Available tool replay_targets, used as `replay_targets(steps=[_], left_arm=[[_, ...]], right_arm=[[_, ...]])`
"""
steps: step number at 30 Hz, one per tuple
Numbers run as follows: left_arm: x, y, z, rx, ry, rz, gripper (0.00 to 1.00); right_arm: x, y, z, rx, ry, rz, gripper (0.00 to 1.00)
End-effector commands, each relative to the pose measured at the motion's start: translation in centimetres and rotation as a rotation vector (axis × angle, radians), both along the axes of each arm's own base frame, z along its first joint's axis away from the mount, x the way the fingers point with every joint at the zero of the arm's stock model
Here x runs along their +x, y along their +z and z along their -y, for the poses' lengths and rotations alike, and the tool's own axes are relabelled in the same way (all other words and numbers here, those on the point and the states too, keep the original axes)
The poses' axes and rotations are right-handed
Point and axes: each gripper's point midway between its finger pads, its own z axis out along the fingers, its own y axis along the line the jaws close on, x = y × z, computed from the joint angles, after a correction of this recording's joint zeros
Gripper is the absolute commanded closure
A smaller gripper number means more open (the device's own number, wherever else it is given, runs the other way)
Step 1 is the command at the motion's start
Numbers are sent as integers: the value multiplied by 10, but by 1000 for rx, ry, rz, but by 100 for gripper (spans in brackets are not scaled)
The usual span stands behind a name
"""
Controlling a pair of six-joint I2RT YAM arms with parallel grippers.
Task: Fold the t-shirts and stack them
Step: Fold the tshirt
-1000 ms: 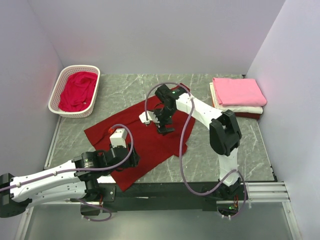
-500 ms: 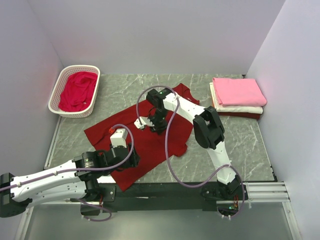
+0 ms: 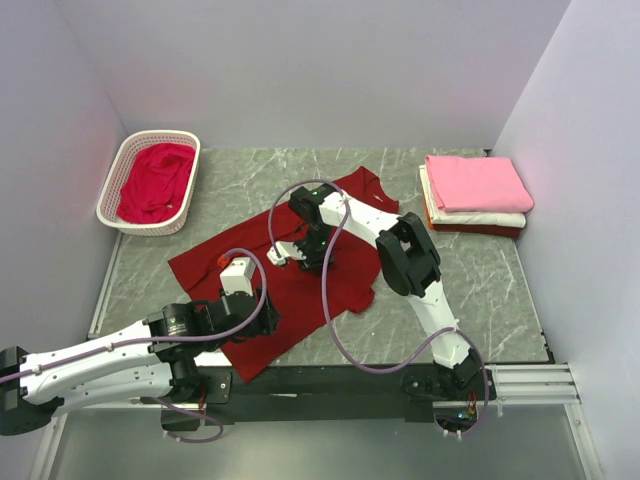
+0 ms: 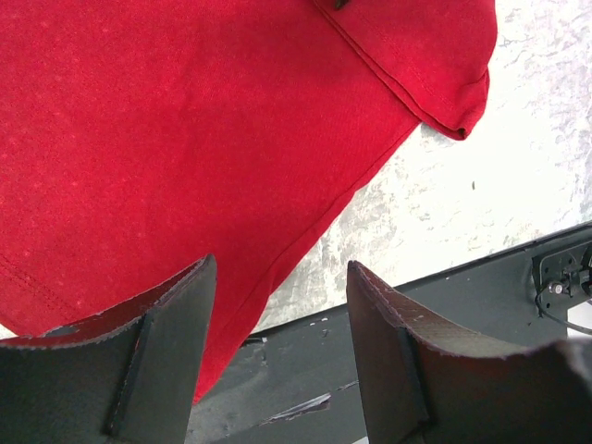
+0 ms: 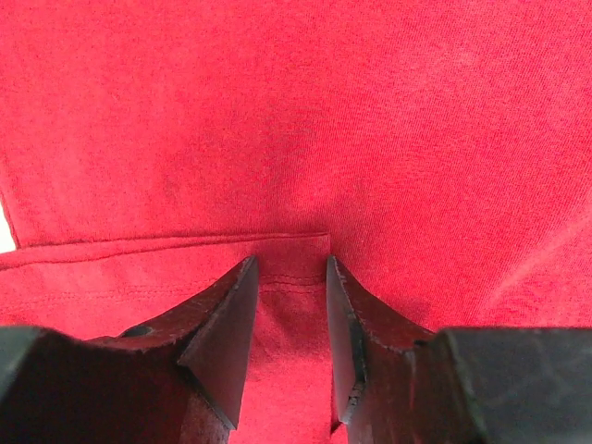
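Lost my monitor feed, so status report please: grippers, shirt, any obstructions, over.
Left gripper open over dark red t-shirt near edge. Right gripper partly open low over cloth mid-shirt. Shirt spread out, not yet folded. No obstruction seen.

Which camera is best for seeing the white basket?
The top external view: the whole basket sits far left, a crimson shirt inside. Both wrist views miss it; they look at the dark red shirt.
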Motion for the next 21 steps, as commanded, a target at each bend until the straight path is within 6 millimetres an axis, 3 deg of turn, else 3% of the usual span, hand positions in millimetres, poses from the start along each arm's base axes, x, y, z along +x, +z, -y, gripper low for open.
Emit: replay_targets(steps=[1, 7, 12, 18, 21], left_arm=[[0, 4, 4, -18, -16, 12, 36], [0, 5, 4, -19, -20, 15, 36], [-1, 4, 4, -18, -21, 14, 36], [-1, 3, 5, -17, -26, 14, 36], [-1, 3, 6, -13, -31, 12, 36]], right_arm=[[4, 0, -7, 6, -4, 15, 57], [6, 6, -13, 39, -17, 38, 47], [10, 1, -15, 26, -28, 31, 47], [8, -2, -12, 11, -43, 25, 62], [7, 3, -13, 13, -51, 23, 78]])
